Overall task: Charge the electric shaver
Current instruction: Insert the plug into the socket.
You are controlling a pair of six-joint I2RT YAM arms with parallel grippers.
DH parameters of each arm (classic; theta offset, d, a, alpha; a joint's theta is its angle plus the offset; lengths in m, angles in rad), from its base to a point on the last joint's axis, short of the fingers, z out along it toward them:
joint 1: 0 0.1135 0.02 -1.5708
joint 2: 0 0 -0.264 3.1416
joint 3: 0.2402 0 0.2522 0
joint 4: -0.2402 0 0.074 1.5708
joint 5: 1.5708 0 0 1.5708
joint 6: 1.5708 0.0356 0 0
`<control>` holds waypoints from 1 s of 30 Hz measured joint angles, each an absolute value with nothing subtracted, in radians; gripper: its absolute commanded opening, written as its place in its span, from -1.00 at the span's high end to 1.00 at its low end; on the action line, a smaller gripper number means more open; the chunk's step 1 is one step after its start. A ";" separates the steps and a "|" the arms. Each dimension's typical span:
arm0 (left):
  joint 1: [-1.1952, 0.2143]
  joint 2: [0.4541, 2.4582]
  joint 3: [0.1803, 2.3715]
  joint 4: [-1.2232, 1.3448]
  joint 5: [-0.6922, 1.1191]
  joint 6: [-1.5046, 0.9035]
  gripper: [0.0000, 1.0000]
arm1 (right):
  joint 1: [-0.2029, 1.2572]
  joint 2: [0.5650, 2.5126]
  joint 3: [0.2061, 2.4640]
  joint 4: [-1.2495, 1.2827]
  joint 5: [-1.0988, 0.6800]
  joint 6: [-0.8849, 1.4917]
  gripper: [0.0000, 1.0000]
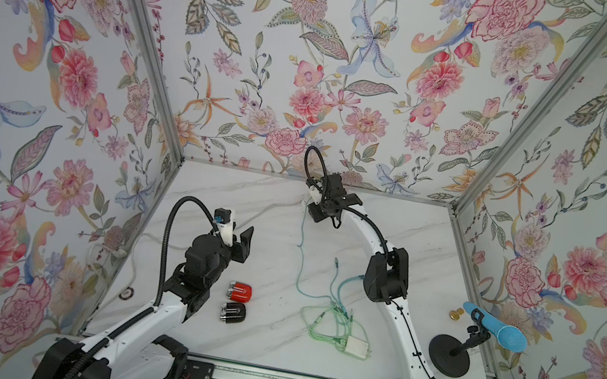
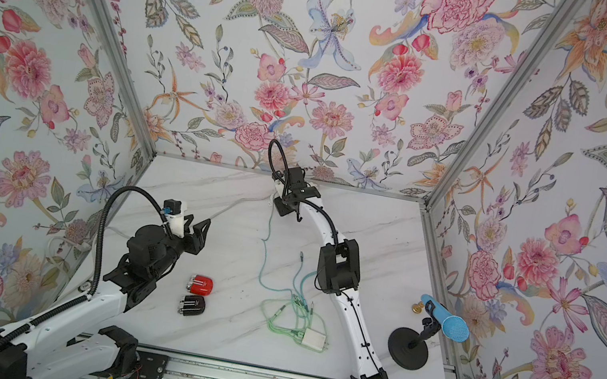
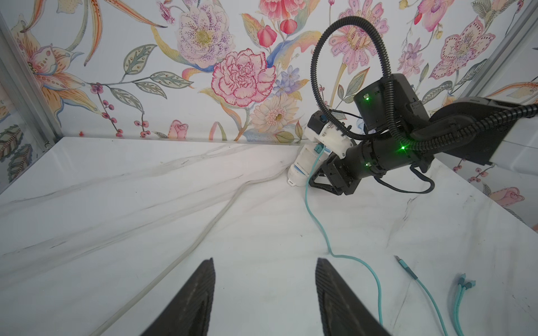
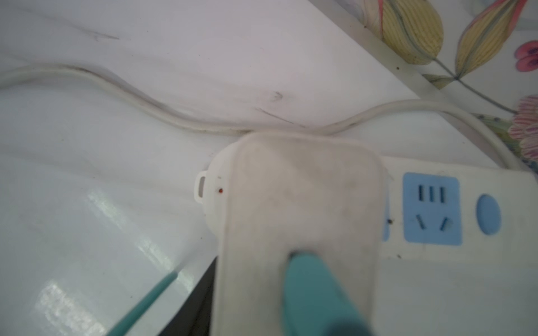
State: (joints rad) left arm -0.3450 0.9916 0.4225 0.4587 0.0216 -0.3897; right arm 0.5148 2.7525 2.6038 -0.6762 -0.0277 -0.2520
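Observation:
Two small electric shavers lie side by side on the marble table, one red and one black. My left gripper hovers just behind them, open and empty. At the back wall, my right gripper reaches down over a white charger adapter plugged into the white power strip. One black finger lies against the adapter's side; the other is hidden. A teal plug sits in the adapter. Its teal cable runs forward to a loose connector.
A tangle of green cables with a second white adapter lies mid-table. A blue microphone on a black round stand occupies the right edge, with a small gold object beside it. The strip's white cord crosses the table towards the left.

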 measured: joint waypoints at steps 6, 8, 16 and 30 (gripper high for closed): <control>-0.345 0.989 0.424 0.457 0.023 -0.390 -0.16 | 0.516 2.751 2.601 -0.668 -0.013 -0.243 0.20; -0.345 0.973 0.424 0.455 0.023 -0.390 -0.16 | 0.516 2.733 2.566 -0.650 -0.015 -0.238 0.18; -0.345 0.928 0.424 0.449 0.022 -0.382 -0.16 | 0.509 2.534 2.231 -0.517 -0.051 -0.201 0.08; -0.345 1.013 0.429 0.504 0.023 -0.374 -0.16 | 0.494 2.225 1.945 -0.357 -0.101 -0.165 -0.02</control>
State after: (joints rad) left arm -0.3450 1.0134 0.4286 0.5041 0.0231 -0.3740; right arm 0.4938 2.2246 1.9453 -0.3569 -0.1013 -0.1646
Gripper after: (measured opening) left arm 0.581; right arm 0.512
